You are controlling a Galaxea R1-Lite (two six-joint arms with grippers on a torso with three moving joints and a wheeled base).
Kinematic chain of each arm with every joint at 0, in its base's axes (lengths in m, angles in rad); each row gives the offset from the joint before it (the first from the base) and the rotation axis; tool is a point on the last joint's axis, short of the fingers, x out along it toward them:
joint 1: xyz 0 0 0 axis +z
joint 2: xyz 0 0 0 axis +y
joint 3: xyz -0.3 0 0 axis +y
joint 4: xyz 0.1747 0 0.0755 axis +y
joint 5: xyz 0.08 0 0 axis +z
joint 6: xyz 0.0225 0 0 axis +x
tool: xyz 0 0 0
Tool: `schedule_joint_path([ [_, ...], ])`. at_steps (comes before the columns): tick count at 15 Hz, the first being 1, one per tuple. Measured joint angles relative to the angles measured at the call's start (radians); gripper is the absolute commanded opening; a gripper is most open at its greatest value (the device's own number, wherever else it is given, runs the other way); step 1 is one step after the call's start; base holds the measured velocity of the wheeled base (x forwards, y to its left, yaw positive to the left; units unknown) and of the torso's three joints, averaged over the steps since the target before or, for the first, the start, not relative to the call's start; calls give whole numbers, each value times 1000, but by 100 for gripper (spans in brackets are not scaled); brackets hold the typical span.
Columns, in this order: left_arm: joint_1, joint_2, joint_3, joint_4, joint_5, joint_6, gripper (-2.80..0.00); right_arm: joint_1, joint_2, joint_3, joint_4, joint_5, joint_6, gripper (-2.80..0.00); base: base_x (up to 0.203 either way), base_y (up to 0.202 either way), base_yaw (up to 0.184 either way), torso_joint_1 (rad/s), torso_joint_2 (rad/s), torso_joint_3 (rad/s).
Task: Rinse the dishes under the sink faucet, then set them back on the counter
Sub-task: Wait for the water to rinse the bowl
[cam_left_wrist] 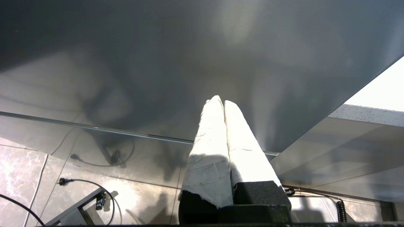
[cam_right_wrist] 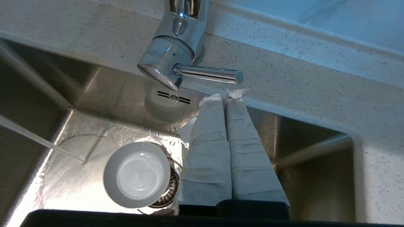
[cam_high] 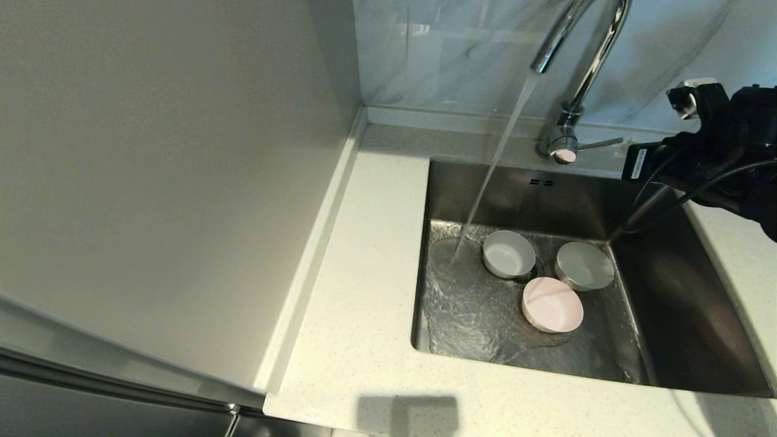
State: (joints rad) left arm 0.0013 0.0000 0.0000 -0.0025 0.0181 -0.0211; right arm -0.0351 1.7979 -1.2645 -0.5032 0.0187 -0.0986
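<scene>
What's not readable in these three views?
- Right gripper: at the head view's right edge; mostly its black arm shows.
- Round drain strainer: mostly covered by the white shallow bowl.
- Chrome gooseneck faucet: top cut by the head view's upper edge.
- Left gripper: outside the head view.

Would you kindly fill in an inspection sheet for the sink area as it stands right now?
Surface: speckled counter bare where visible.
Job's things: faucet running, stream landing on the sink floor beside the dishes; white bowl over the drain, grey-white bowl and pink bowl beside it.
Clutter: nothing seen.
Grippers: right gripper shut, empty, just below the faucet lever; left gripper shut, empty, parked by a cabinet front.
Cables: black cable on the right arm; cords on the floor.
Surroundings: marbled wall tile.
</scene>
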Motion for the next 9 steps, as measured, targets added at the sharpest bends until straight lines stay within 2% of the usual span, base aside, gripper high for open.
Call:
schedule_joint_path([
  [9, 0, 0, 0, 0, 0, 0, -280, 8, 101, -145, 3, 1, 11, -280, 0, 0, 0, 0, 0, 0],
])
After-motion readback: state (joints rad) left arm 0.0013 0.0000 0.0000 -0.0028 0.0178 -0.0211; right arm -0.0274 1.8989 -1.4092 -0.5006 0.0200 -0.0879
